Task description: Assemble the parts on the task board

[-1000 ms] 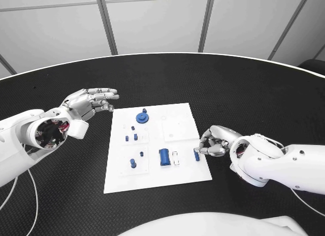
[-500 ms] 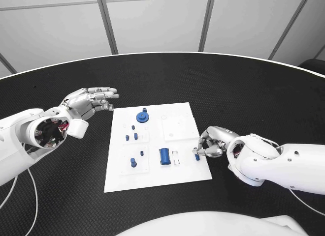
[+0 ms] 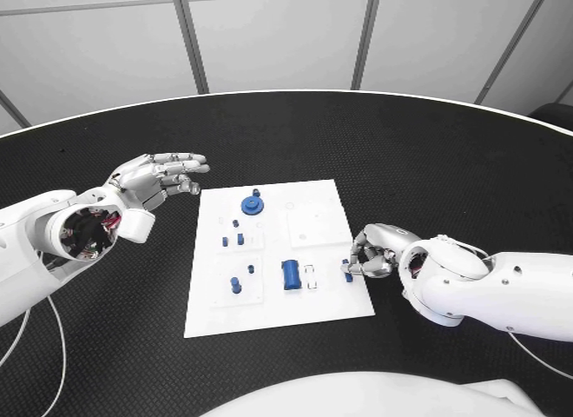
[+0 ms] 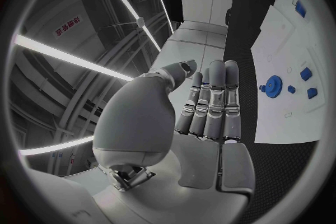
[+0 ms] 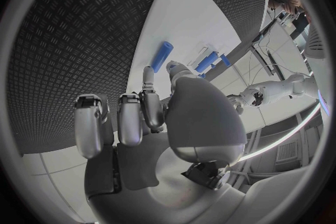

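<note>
The task board (image 3: 322, 300) is plain white and lies on a black table (image 3: 399, 156) whose surface carries a fine raised tread pattern, seen close in the right wrist view, with a thin white band round the table's far rim. On the board the parts are blue: a round knob (image 3: 252, 207) at about 12 o'clock, a darker blue cylinder (image 3: 289, 275) near the middle, small pegs (image 3: 235, 241) at 9 o'clock and a slim piece (image 3: 348, 276) at the 3 o'clock edge. The left hand (image 3: 159, 181) and right hand (image 3: 377, 252) are silver-grey metal on glossy white arms
</note>
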{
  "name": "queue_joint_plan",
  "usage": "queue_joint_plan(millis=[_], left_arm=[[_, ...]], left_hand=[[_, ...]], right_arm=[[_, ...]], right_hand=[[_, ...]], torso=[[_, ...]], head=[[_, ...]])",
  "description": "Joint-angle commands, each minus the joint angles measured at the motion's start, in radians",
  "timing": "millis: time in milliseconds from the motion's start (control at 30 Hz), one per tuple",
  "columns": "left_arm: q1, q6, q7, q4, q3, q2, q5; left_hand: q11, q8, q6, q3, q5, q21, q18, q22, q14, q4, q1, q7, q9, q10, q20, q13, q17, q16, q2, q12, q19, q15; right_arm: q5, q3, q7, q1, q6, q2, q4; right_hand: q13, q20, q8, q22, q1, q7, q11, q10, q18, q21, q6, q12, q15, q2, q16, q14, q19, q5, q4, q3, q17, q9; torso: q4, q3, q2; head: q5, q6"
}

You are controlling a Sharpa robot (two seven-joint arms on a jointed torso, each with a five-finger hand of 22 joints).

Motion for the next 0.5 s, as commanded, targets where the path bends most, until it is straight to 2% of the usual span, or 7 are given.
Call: queue_joint_plan(millis=[33, 267, 400, 500], left_arm=[[0.0, 0.0, 0.0, 0.001, 0.0, -0.001, 0.0], [0.0, -0.001, 0.0, 0.003, 0.0, -0.003, 0.0], [0.0, -0.002, -0.001, 0.003, 0.0, -0.004, 0.0], [0.0, -0.002, -0.001, 0.004, 0.0, -0.005, 0.0]], left_hand=[[0.005, 0.007, -0.001, -0.003, -0.002, -0.007, 0.013, -0.001, -0.004, 0.001, -0.001, 0.003, -0.001, -0.003, 0.001, -0.001, -0.002, -0.003, 0.005, 0.0, -0.009, 0.002], [0.005, 0.007, -0.001, -0.003, -0.002, -0.007, 0.013, -0.001, -0.004, 0.001, -0.001, 0.003, -0.001, -0.003, 0.001, -0.001, -0.002, -0.003, 0.005, 0.0, -0.009, 0.002], [0.005, 0.007, -0.001, -0.003, -0.002, -0.007, 0.013, -0.001, -0.004, 0.001, -0.001, 0.003, -0.001, -0.003, 0.001, -0.001, -0.002, -0.003, 0.005, 0.0, -0.009, 0.002], [0.005, 0.007, -0.001, -0.003, -0.002, -0.007, 0.013, -0.001, -0.004, 0.001, -0.001, 0.003, -0.001, -0.003, 0.001, -0.001, -0.002, -0.003, 0.005, 0.0, -0.009, 0.002]], right_arm=[[-0.004, 0.0, 0.0, -0.001, 0.006, 0.005, -0.004], [-0.007, -0.001, -0.002, -0.004, 0.022, 0.016, -0.014], [-0.008, -0.001, -0.004, -0.005, 0.039, 0.017, -0.017], [-0.008, -0.002, -0.004, -0.005, 0.051, 0.018, -0.019]], right_hand=[[0.141, 0.006, 0.0, 0.263, 0.008, -0.001, 0.002, 0.009, -0.007, 0.005, 0.003, -0.004, 0.005, -0.005, -0.005, 0.073, 0.106, 0.004, -0.003, -0.002, 0.1, 0.003], [0.141, 0.004, 0.002, 0.263, 0.046, -0.004, -0.001, 0.009, -0.007, 0.005, 0.001, -0.005, 0.002, -0.003, -0.005, 0.073, 0.106, 0.001, -0.008, 0.014, 0.1, 0.009], [0.142, 0.001, 0.003, 0.263, 0.103, -0.006, -0.003, 0.007, -0.007, 0.005, -0.001, -0.006, 0.0, -0.003, -0.006, 0.073, 0.106, -0.05, -0.01, 0.056, 0.1, 0.017], [0.143, 0.0, 0.005, 0.263, 0.128, -0.008, -0.005, 0.007, -0.007, 0.005, 0.001, -0.006, -0.001, -0.008, -0.005, 0.073, 0.106, -0.06, -0.014, 0.079, 0.101, 0.021]], torso=[[-0.0004, 0.002, 0.0], [-0.0001, 0.0013, 0.001], [-0.0008, 0.0008, -0.001], [-0.0017, 0.0006, -0.001]], head=[[0.001, -0.002], [0.002, -0.004], [0.004, -0.007], [0.006, -0.008]])
